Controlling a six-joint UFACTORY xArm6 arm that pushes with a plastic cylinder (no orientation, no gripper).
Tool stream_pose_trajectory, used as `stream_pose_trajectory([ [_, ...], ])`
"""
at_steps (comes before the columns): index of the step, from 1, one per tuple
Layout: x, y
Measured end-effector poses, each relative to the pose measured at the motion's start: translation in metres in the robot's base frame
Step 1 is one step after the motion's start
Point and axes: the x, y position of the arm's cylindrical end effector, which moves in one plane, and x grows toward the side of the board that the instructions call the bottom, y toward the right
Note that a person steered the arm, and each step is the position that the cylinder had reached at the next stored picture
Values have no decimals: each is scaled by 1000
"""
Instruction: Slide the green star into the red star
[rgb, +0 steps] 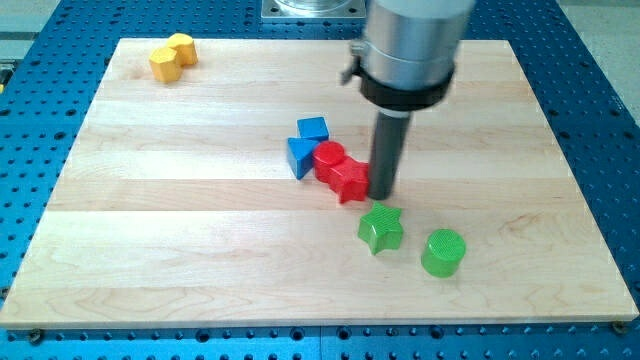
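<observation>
The green star (381, 227) lies on the wooden board (200, 220), right of centre toward the view's bottom. The red star (350, 180) lies just above and left of it, a small gap between them. My tip (381, 194) is the lower end of the dark rod; it stands right beside the red star's right edge and directly above the green star in the view, close to both.
A red cylinder (328, 157) touches the red star's upper left. A blue cube (313, 129) and a blue triangular block (300, 157) sit beside it. A green cylinder (443, 251) lies right of the green star. Two yellow blocks (172, 56) sit at the top left.
</observation>
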Motion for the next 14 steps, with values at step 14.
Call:
stream_pose_trajectory([
  [14, 77, -91],
])
